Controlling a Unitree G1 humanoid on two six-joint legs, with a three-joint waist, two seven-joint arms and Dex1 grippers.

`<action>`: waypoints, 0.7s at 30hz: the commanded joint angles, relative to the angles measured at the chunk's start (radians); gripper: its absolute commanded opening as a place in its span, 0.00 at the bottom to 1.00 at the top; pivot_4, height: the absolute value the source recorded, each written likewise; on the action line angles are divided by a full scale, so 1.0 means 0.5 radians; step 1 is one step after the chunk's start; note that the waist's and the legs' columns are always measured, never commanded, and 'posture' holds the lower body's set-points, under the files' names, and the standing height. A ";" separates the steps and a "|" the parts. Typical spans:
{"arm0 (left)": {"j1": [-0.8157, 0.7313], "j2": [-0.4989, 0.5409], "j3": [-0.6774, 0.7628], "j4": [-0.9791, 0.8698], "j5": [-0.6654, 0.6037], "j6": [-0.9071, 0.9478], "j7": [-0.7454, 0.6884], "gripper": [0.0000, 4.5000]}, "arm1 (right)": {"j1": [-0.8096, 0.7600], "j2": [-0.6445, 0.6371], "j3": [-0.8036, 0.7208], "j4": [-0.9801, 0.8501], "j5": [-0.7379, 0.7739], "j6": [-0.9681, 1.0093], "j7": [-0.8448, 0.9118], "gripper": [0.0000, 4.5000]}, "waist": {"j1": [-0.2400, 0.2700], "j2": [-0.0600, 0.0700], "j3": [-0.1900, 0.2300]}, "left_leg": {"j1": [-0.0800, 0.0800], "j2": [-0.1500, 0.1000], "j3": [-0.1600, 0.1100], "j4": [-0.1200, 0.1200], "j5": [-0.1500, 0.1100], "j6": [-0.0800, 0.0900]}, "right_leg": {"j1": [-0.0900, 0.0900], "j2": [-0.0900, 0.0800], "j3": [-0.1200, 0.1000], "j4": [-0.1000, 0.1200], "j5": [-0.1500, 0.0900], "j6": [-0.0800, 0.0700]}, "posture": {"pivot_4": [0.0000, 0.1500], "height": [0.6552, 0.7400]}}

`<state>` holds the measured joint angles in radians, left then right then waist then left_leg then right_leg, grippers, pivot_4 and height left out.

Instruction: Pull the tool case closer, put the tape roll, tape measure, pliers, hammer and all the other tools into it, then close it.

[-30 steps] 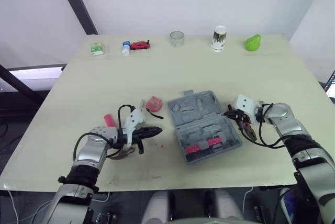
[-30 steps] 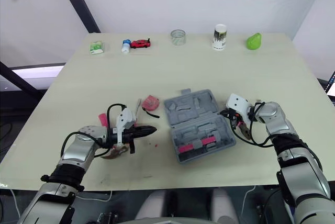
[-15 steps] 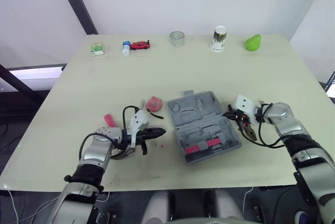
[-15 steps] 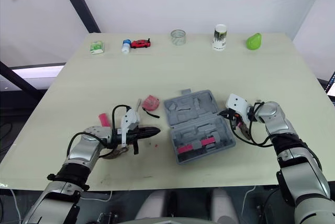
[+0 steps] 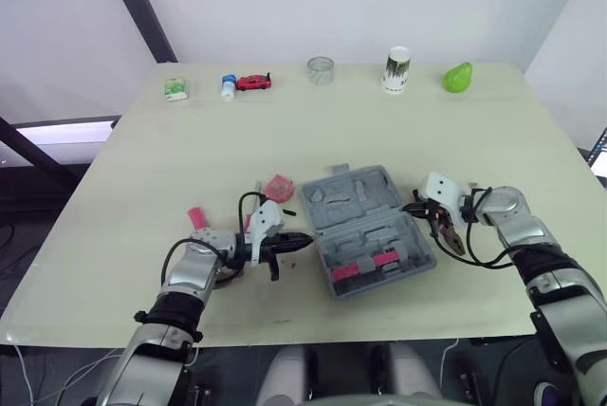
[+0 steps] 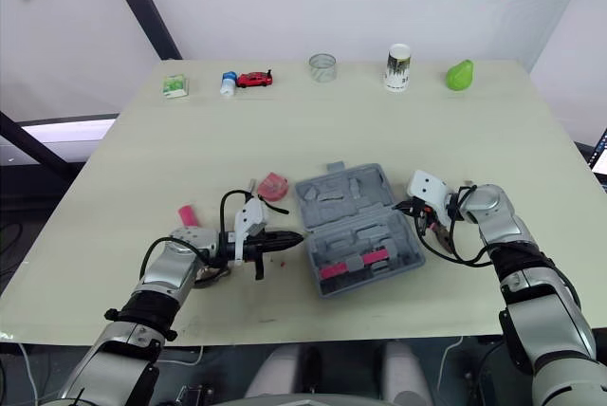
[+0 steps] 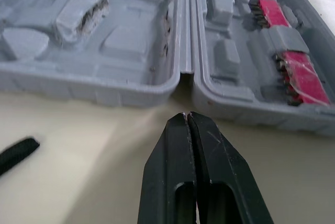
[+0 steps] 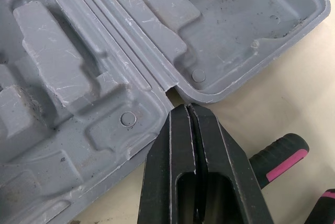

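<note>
Grey moulded plastic, lid thrown flat: the tool case point(image 5: 365, 221) lies open near the middle of the counter point(image 5: 285, 131), between my two arms. My left claw point(image 5: 303, 239) is clenched on nothing, its tips aimed at the hinge seam on the case's left end and stopping just short of the wall. My right claw point(image 5: 414, 207) is likewise clenched and empty, its tips tucked at the hinge notch on the opposite end; whether it actually presses the plastic I cannot tell. Red-and-pink pieces point(image 5: 365, 265) already sit in the slots of the near half. The pink tape measure point(image 5: 279, 186) rests on the counter just beyond the left claw, near the case's far left corner. A pink-ended object point(image 5: 197, 218) lies farther to the left. The pliers point(image 5: 451, 238), black grips tipped in pink, lie just beside the right claw, outside the case.

I read this as the opening step: the case is bracketed at both hinge ends so it can be drawn or squared toward me. Loading has hardly begun and the lid is far from shut. The next move, as I judge it, calls for both claws to bear evenly on the case so it slides without spinning. One claw should then release and spread over the nearest loose tool, the pliers on the right or the tape measure on the left. The risk is a closed tip slipping off the rounded wall.
</note>
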<state>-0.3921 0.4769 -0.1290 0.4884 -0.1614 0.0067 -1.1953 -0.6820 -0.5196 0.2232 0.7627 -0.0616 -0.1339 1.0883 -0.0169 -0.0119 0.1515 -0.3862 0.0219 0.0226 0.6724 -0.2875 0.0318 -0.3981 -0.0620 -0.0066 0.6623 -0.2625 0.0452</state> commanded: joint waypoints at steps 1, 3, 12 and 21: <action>-0.033 -0.019 -0.012 0.028 0.007 -0.030 0.003 0.02 | -0.003 0.019 -0.005 -0.075 0.009 -0.008 0.008 0.00 | -0.001 0.000 0.000 | 0.000 0.000 0.000 0.000 0.000 0.000 | 0.000 0.000 0.000 0.000 0.000 0.000 | 1.00 1.00; -0.046 -0.029 -0.020 0.049 0.024 -0.044 0.003 0.02 | -0.005 0.026 -0.003 -0.076 0.007 -0.007 0.007 0.00 | -0.001 0.000 0.000 | 0.000 0.000 0.000 0.000 0.000 0.000 | 0.000 0.000 0.000 0.000 0.000 0.000 | 1.00 1.00; -0.081 -0.067 -0.029 0.069 0.028 -0.024 0.004 0.02 | 0.014 0.020 -0.010 -0.123 0.026 0.021 0.050 0.00 | 0.002 0.000 0.000 | 0.000 0.000 0.000 0.000 0.000 0.000 | 0.000 0.000 0.000 0.000 0.000 0.000 | 1.00 1.00; -0.053 -0.045 -0.019 0.021 0.023 -0.002 0.003 0.02 | 0.103 -0.016 -0.009 -0.320 0.080 0.190 0.185 0.00 | 0.003 0.000 0.000 | -0.001 0.000 0.000 0.000 0.000 0.000 | 0.000 0.000 0.000 0.000 0.000 0.000 | 1.00 1.00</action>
<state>-0.4177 0.4525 -0.1455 0.5317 -0.1400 0.0125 -1.1937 -0.6371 -0.5309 0.2202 0.6649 -0.0516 -0.0603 1.1469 -0.0155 -0.0119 0.1515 -0.3863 0.0220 0.0225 0.6727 -0.2875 0.0318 -0.3981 -0.0618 -0.0065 0.6623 -0.2625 0.0452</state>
